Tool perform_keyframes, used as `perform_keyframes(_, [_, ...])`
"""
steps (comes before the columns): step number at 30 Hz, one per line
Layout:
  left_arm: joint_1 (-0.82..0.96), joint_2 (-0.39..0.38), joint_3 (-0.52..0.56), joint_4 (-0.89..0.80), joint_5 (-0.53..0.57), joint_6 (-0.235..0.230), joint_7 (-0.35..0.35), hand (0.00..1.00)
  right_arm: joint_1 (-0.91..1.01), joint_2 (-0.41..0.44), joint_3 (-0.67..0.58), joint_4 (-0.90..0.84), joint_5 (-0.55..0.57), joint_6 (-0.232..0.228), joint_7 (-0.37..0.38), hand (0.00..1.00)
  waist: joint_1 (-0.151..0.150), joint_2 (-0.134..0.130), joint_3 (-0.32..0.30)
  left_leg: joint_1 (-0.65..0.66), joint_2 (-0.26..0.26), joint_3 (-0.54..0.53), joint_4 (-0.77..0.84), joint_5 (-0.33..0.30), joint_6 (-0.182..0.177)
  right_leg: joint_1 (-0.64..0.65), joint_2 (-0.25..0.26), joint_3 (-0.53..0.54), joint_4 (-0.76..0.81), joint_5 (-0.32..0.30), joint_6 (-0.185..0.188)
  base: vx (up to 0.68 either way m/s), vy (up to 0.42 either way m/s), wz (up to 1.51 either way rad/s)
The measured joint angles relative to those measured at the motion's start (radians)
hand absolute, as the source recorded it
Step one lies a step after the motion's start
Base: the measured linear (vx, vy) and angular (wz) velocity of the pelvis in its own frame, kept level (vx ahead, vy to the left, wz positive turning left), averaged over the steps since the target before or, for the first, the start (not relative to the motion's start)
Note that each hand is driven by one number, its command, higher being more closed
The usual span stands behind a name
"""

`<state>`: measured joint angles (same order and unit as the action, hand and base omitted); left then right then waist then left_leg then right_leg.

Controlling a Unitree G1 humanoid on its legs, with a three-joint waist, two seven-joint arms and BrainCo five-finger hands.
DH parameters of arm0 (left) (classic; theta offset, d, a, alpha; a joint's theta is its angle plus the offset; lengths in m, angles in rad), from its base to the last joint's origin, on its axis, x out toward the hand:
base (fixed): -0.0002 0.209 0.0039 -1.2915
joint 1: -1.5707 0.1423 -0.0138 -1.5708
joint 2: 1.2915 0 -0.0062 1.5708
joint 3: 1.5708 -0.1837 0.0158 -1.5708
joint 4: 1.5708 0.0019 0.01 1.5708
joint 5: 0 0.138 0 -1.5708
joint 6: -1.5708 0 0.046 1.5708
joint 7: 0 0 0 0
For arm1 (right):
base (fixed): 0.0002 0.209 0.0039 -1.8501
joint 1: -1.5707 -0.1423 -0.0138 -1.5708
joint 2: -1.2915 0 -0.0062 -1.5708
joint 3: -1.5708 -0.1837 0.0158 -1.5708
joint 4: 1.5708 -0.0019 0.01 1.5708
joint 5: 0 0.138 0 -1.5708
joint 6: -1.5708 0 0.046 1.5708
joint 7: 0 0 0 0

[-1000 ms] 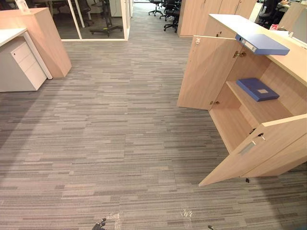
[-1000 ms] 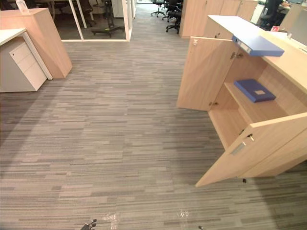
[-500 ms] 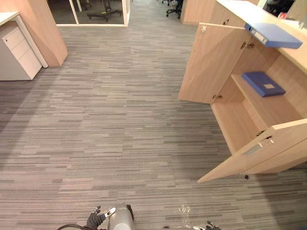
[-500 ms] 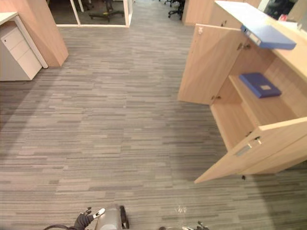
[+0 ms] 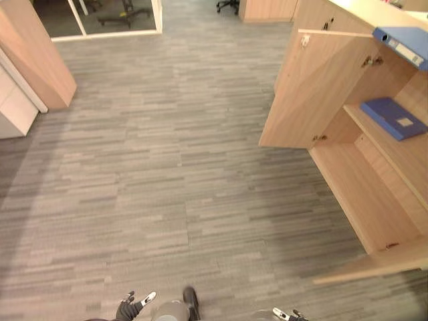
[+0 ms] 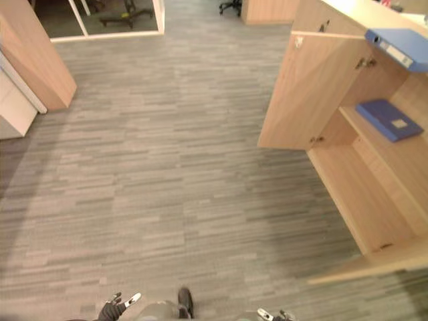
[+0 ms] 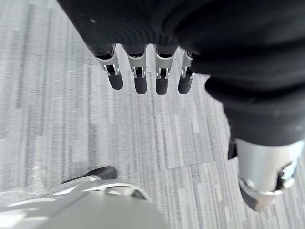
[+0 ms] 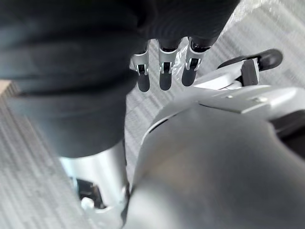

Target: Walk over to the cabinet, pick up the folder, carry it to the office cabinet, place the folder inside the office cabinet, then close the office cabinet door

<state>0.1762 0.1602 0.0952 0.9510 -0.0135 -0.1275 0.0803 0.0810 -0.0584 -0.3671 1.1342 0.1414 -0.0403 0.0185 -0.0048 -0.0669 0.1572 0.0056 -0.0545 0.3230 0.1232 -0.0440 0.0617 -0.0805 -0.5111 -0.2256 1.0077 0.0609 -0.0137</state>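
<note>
The blue folder point(image 5: 406, 44) lies flat on the counter point(image 5: 371, 11) that tops the office cabinet point(image 5: 374, 194), at the edge just above the open compartment, its spine with a pale label facing the room. Below it, inside the cabinet, a second blue folder point(image 5: 393, 118) lies flat on the shelf point(image 5: 401, 157), apart from the first and well clear of the cabinet's bottom board. Both cabinet doors stand open: the far door point(image 5: 311, 93) swings out toward the room, and the near door point(image 5: 378, 266) shows at the lower right of the head views. Neither hand is near the folders. The left hand point(image 7: 140, 76) hangs low at the robot's side over the grey striped carpet point(image 5: 167, 167), its fingers straight and side by side, the thumb held apart, with nothing in them. The right hand point(image 8: 164, 71) also hangs low at the robot's side, its fingers straight and empty too. In the head views both hands show as small shapes at the bottom edge, well apart from the cabinet. Across the carpet, on the robot's left, stand a wood-faced unit point(image 5: 33, 60) and a white unit point(image 5: 13, 110) just beside it, and a glass partition point(image 5: 100, 20) runs behind them.
</note>
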Motion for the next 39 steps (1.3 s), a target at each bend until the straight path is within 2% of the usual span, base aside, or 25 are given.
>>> perform_keyframes(1, [-0.006, 0.005, -0.029, 0.000, 0.001, -0.001, -0.001, 0.00, -0.012, 0.004, 0.001, -0.003, 0.004, -0.003, -0.001, 0.00, -0.008, 0.009, 0.000, 0.060, -0.001, -0.011, -0.033, -0.008, -0.001, -0.021, 0.004, -0.086, 0.056, -0.093, 0.007, 0.49, 0.191, 0.10])
perform_keyframes(3, [-0.024, 0.015, -0.071, 0.001, 0.009, -0.002, -0.003, 0.00, -0.036, 0.006, 0.019, -0.014, 0.004, -0.002, -0.032, 0.00, -0.007, 0.015, 0.000, 0.141, 0.007, -0.016, -0.083, -0.014, -0.011, -0.050, 0.035, -0.240, -0.016, -0.228, 0.032, 0.39, 0.066, 0.07])
perform_keyframes(5, [-0.039, 0.015, -0.104, 0.002, 0.008, -0.003, -0.004, 0.00, -0.055, 0.011, 0.041, -0.035, 0.006, -0.003, -0.050, 0.00, -0.009, 0.031, 0.010, 0.184, 0.034, -0.015, -0.086, -0.025, -0.028, -0.066, 0.089, -0.332, -0.209, -0.270, 0.050, 0.35, -0.072, 0.06])
perform_keyframes(7, [-0.055, 0.005, -0.136, 0.002, 0.010, -0.006, -0.008, 0.00, -0.076, 0.015, 0.055, -0.042, 0.014, -0.006, -0.060, 0.00, -0.011, 0.062, 0.023, 0.215, 0.080, -0.008, -0.090, -0.044, -0.058, -0.090, 0.170, -0.350, -0.456, -0.253, 0.049, 0.28, -0.126, 0.04])
perform_keyframes(9, [-0.054, 0.008, -0.149, 0.004, 0.014, -0.019, -0.010, 0.00, -0.086, 0.025, 0.076, -0.039, 0.031, -0.013, -0.060, 0.00, -0.006, 0.061, 0.020, 0.256, 0.095, 0.013, -0.122, -0.063, -0.087, -0.105, 0.214, -0.346, -0.683, -0.141, 0.044, 0.24, -0.145, -0.12])
perform_keyframes(11, [-0.054, 0.004, -0.148, 0.031, 0.016, -0.018, -0.009, 0.00, -0.077, 0.020, 0.086, -0.035, 0.034, -0.016, -0.057, 0.00, -0.020, 0.045, 0.001, 0.314, 0.108, 0.023, -0.117, -0.109, -0.151, -0.109, 0.226, -0.331, -0.749, 0.033, -0.010, 0.31, -0.249, -0.23])
perform_keyframes(12, [-0.054, -0.007, -0.147, 0.044, 0.018, -0.018, -0.009, 0.00, -0.078, 0.011, 0.085, -0.035, 0.033, -0.017, -0.054, 0.00, -0.023, 0.066, -0.004, 0.322, 0.130, 0.029, -0.114, -0.121, -0.166, -0.113, 0.245, -0.332, -0.731, 0.027, -0.036, 0.38, -0.299, -0.32])
perform_keyframes(13, [-0.050, -0.031, -0.142, 0.065, 0.021, -0.017, -0.010, 0.00, -0.079, -0.012, 0.085, -0.031, 0.032, -0.019, -0.049, 0.00, -0.030, 0.118, -0.019, 0.323, 0.193, 0.053, -0.091, -0.144, -0.199, -0.115, 0.305, -0.335, -0.717, -0.022, -0.041, 0.50, -0.395, -0.42])
perform_keyframes(14, [-0.053, -0.049, -0.117, 0.071, 0.021, -0.018, -0.009, 0.00, -0.079, -0.021, 0.081, -0.017, 0.033, -0.020, -0.048, 0.00, -0.030, 0.142, -0.028, 0.301, 0.249, 0.056, -0.003, -0.166, -0.220, -0.109, 0.357, -0.339, -0.723, -0.056, -0.054, 0.51, -0.425, -0.43])
perform_keyframes(15, [-0.055, -0.053, -0.100, 0.072, 0.021, -0.018, -0.009, 0.00, -0.079, -0.018, 0.073, -0.009, 0.033, -0.021, -0.048, 0.00, -0.031, 0.139, -0.032, 0.270, 0.277, 0.052, 0.070, -0.168, -0.220, -0.104, 0.378, -0.341, -0.734, -0.064, -0.056, 0.52, -0.495, -0.41])
perform_keyframes(16, [-0.060, -0.060, -0.036, 0.072, 0.018, -0.017, -0.008, 0.00, -0.074, -0.010, 0.034, 0.012, 0.033, -0.021, -0.047, 0.00, -0.036, 0.127, -0.034, 0.162, 0.366, 0.027, 0.341, -0.160, -0.206, -0.053, 0.441, -0.343, -0.803, -0.072, -0.063, 0.43, -0.441, -0.38])
perform_keyframes(17, [-0.063, -0.072, 0.005, 0.066, 0.002, -0.016, -0.008, 0.00, -0.069, -0.011, 0.018, 0.017, 0.034, -0.020, -0.048, 0.00, -0.036, 0.133, -0.020, 0.078, 0.454, 0.003, 0.587, -0.112, -0.150, 0.012, 0.502, -0.337, -0.855, -0.079, -0.073, 0.42, -0.416, -0.38])
perform_keyframes(18, [-0.062, -0.078, 0.023, 0.059, -0.009, -0.016, -0.006, 0.00, -0.065, -0.018, 0.013, 0.021, 0.034, -0.019, -0.048, 0.00, -0.034, 0.132, -0.013, 0.039, 0.494, -0.008, 0.707, -0.103, -0.134, 0.041, 0.530, -0.326, -0.872, -0.085, -0.081, 0.31, -0.276, -0.36])
perform_keyframes(20, [-0.057, -0.080, 0.050, 0.043, -0.049, -0.016, 0.003, 0.00, -0.055, -0.027, 0.012, 0.044, 0.034, -0.013, -0.050, 0.00, -0.025, 0.124, -0.009, -0.055, 0.527, -0.036, 0.937, -0.129, -0.127, 0.109, 0.579, -0.283, -0.898, -0.116, -0.099, 0.35, -0.195, -0.52])
perform_keyframes(22, [-0.054, -0.085, 0.066, 0.018, -0.076, -0.018, 0.013, 0.00, -0.050, -0.035, 0.011, 0.068, 0.034, -0.006, -0.050, 0.00, -0.010, 0.112, -0.005, -0.145, 0.463, -0.054, 0.946, -0.170, -0.127, 0.155, 0.594, -0.221, -0.921, -0.131, -0.095, 0.39, -0.113, -0.78])
perform_keyframes(24, [-0.055, -0.096, 0.087, -0.004, -0.081, -0.021, 0.023, 0.00, -0.051, -0.039, 0.010, 0.081, 0.034, 0.002, -0.051, 0.00, 0.008, 0.107, 0.002, -0.207, 0.399, -0.078, 0.838, -0.199, -0.135, 0.193, 0.601, -0.159, -0.951, -0.133, -0.089, 0.36, -0.033, -1.00])
perform_keyframes(27, [-0.052, -0.101, 0.094, -0.012, -0.106, -0.026, 0.041, 0.00, -0.049, -0.037, 0.015, 0.079, 0.035, 0.001, -0.051, 0.00, 0.011, 0.100, 0.010, -0.235, 0.268, -0.249, 0.434, -0.194, -0.157, 0.259, 0.598, -0.061, -0.986, -0.146, -0.068, 0.34, 0.058, -0.98])
perform_keyframes(29, [-0.051, -0.119, 0.121, -0.011, -0.115, -0.033, 0.052, 0.00, -0.050, -0.035, 0.021, 0.075, 0.039, -0.008, -0.052, 0.00, 0.015, 0.101, 0.010, -0.226, 0.193, -0.471, 0.133, -0.134, -0.192, 0.288, 0.591, 0.019, -1.004, -0.166, -0.043, 0.44, 0.200, -1.15])
perform_keyframes(32, [-0.054, -0.118, 0.125, -0.004, -0.116, -0.038, 0.058, 0.00, -0.045, -0.035, 0.047, 0.075, 0.038, -0.014, -0.057, 0.00, 0.022, 0.097, 0.008, -0.215, 0.168, -0.505, 0.125, -0.031, -0.176, 0.319, 0.565, 0.094, -0.983, -0.198, -0.002, 0.47, 0.267, -0.88])
perform_keyframes(33, [-0.056, -0.117, 0.124, 0.002, -0.115, -0.038, 0.058, 0.00, -0.046, -0.033, 0.045, 0.072, 0.037, -0.016, -0.057, 0.00, 0.023, 0.098, 0.007, -0.191, 0.159, -0.473, 0.133, 0.041, -0.168, 0.322, 0.537, 0.123, -0.944, -0.231, 0.043, 0.50, 0.343, -0.95])
perform_keyframes(35, [-0.061, -0.113, 0.115, 0.009, -0.113, -0.039, 0.058, 0.00, -0.046, -0.025, 0.039, 0.066, 0.037, -0.022, -0.055, 0.00, 0.025, 0.089, 0.013, -0.145, 0.136, -0.389, 0.164, 0.026, -0.135, 0.282, 0.468, 0.135, -0.785, -0.278, 0.099, 0.38, 0.319, -1.04])
perform_keyframes(36, [-0.063, -0.107, 0.111, 0.022, -0.113, -0.040, 0.056, 0.00, -0.047, -0.023, 0.036, 0.054, 0.035, -0.022, -0.049, 0.00, 0.028, 0.084, 0.014, -0.097, 0.126, -0.325, 0.152, -0.005, -0.109, 0.201, 0.418, 0.111, -0.591, -0.288, 0.106, 0.30, 0.386, -1.14])
perform_keyframes(37, [-0.063, -0.089, 0.101, 0.033, -0.109, -0.040, 0.054, 0.00, -0.048, -0.014, 0.035, 0.038, 0.035, -0.022, -0.048, 0.00, 0.030, 0.076, 0.014, -0.047, 0.103, -0.274, 0.126, -0.028, -0.088, 0.129, 0.339, 0.026, -0.400, -0.273, 0.078, 0.35, 0.457, -1.08])
perform_keyframes(38, [-0.063, -0.078, 0.085, 0.042, -0.108, -0.038, 0.054, 0.00, -0.047, -0.011, 0.035, 0.029, 0.035, -0.022, -0.047, 0.00, 0.022, 0.069, 0.014, -0.019, 0.089, -0.254, 0.119, -0.038, -0.075, 0.108, 0.290, -0.036, -0.333, -0.256, 0.047, 0.25, 0.365, -0.79])
perform_keyframes(39, [-0.063, -0.062, 0.058, 0.058, -0.101, -0.037, 0.052, 0.00, -0.044, -0.011, 0.035, 0.019, 0.034, -0.023, -0.047, 0.00, 0.010, 0.067, 0.014, 0.028, 0.069, -0.224, 0.101, -0.057, -0.056, 0.099, 0.203, -0.165, -0.252, -0.222, -0.006, 0.21, 0.265, -0.52])
